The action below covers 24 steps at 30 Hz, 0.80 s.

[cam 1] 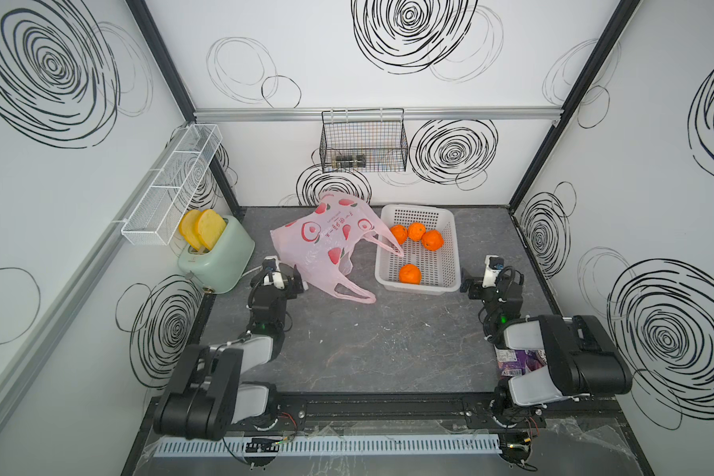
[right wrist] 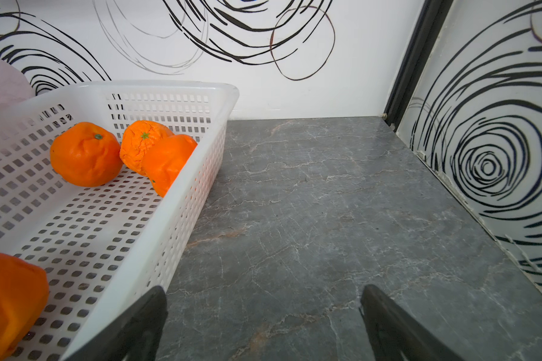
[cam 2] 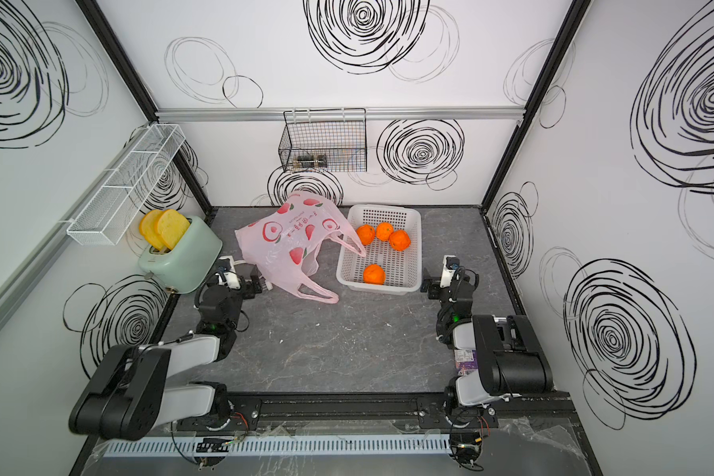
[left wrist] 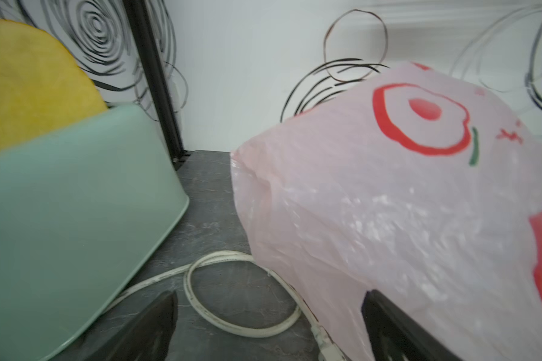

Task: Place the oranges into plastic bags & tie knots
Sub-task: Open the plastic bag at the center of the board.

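here, nothing is bagged yet. all four oranges (cam 1: 416, 231) sit in the white basket (cam 1: 417, 289), three clustered at its far end, one alone near the front rim. the pink bag (cam 1: 326, 243) lies crumpled on the grey table (cam 1: 367, 350) just beside the basket, untied, one loop handle (cam 1: 388, 244) draped over the basket's rim, the other handle (cam 1: 353, 293) flat on the table.

the step in hand looks like opening the bag. to do it well, the left gripper (cam 1: 299, 284) should probably pinch a handle or the mouth's edge, not the bag's body, then lift so the mouth gapes toward the basket. the handle on the rim may drag the basket along. a white cable (left wrist: 201, 309) from the toaster (cam 1: 215, 259) loops just beside that gripper and could snag.

the left gripper is spread wide and holds nothing. it sits at the bag's near edge, on the side away from the basket, and in the left wrist view the thin film lies behind one of its fingers (left wrist: 398, 326). the right gripper (cam 1: 468, 287) is also spread wide and empty, low outside the basket's front corner. the lone front orange is the fruit nearest it, across the basket wall.
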### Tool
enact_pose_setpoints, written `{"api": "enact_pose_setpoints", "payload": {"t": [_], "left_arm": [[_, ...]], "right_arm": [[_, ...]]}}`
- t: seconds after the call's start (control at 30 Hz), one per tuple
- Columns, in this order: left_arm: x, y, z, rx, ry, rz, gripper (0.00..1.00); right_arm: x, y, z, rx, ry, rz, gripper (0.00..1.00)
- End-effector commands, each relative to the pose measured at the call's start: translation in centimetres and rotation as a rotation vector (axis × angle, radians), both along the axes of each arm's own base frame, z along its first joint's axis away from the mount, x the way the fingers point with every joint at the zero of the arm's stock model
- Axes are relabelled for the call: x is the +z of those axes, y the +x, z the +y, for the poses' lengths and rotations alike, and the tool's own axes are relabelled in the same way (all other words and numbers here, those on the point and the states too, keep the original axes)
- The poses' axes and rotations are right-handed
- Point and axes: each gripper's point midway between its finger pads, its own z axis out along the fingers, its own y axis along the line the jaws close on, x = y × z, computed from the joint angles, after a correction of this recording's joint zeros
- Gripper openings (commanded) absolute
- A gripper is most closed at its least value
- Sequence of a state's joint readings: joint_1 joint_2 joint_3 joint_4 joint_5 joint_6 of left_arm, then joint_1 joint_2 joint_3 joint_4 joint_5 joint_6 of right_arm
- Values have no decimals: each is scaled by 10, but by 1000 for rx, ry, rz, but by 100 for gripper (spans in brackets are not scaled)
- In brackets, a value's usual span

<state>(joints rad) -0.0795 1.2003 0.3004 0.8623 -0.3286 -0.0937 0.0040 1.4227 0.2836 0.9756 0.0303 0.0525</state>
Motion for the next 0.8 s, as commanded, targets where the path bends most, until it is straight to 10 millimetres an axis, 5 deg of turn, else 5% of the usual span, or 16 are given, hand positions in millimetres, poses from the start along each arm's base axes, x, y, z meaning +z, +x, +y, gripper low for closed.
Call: {"api": "enact_pose_setpoints", "payload": {"t": [0.0,0.13,0.27,0.37,0.47,0.77], "left_arm": [[27,-22,49,321,-55,37,96],[31,-36,55,367,-136,119,98],[42,-22,-27,53,-158,150,99],[46,-20,-101,-169,-87,200,96],[40,-20,-154,-312,41,275,96],[13,15,-208,-307,367,500,96]], "right_arm": [[23,11,-26,-198,98,115,98],[19,7,-38,-362,336,338,98],[35,7,21,-33,496,390,98],[52,4,45,58,461,354,98],[65,5,67,157,441,337,98],[64,9,88,224,432,400,98]]}}
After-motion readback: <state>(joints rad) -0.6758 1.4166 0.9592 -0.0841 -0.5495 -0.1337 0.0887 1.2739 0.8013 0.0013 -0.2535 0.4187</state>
